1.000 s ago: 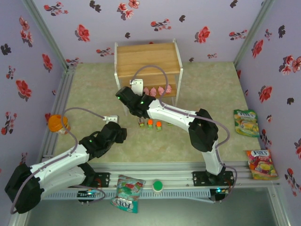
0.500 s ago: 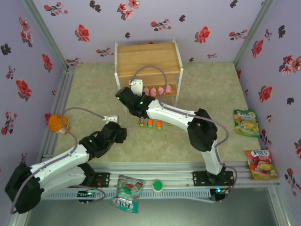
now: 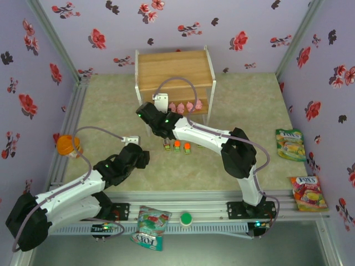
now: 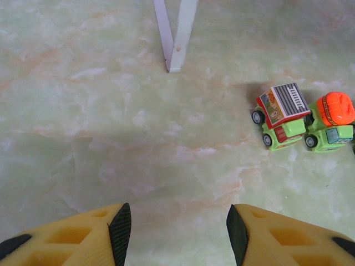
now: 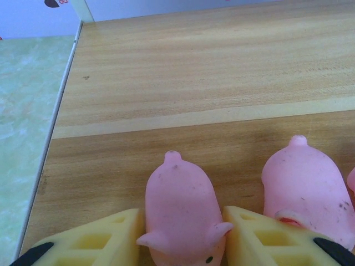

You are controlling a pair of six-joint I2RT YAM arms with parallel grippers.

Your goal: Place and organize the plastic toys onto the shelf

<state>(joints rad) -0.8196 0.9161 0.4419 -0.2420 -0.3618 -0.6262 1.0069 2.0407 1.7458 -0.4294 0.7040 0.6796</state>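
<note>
The right pincer (image 5: 183, 239) sits low on the lower wooden board of the shelf (image 5: 194, 83). Its two yellow fingers (image 5: 94, 241) flank a small pink pig (image 5: 180, 202) very closely on both sides. The pig looks to be resting on the board. Whether the fingers are pinching it or have let go cannot be told.

Just to the right stands a second pink pig (image 5: 302, 185), touching or nearly touching the outer side of the right finger. From above, these belong to a row of pink pigs (image 3: 186, 105) along the front of the lower tier, under the shelf's top board (image 3: 175, 69).

The left pincer (image 4: 175, 227) hangs over the marbled green desk (image 4: 83, 111), its fingers apart with nothing between them. Ahead of it are a white shelf leg (image 4: 175, 33) and, to the right, a striped-roofed toy car (image 4: 282, 111) touching an orange-topped toy car (image 4: 333, 119).

Compared with the top views from a moment earlier, neither arm has visibly shifted, and the cars (image 3: 177, 146) lie in the same short row on the desk, in front of the shelf. This probably means the pig is being set down rather than carried. If so, the pigs are nearly done and the cars have not yet been shelved.
</note>
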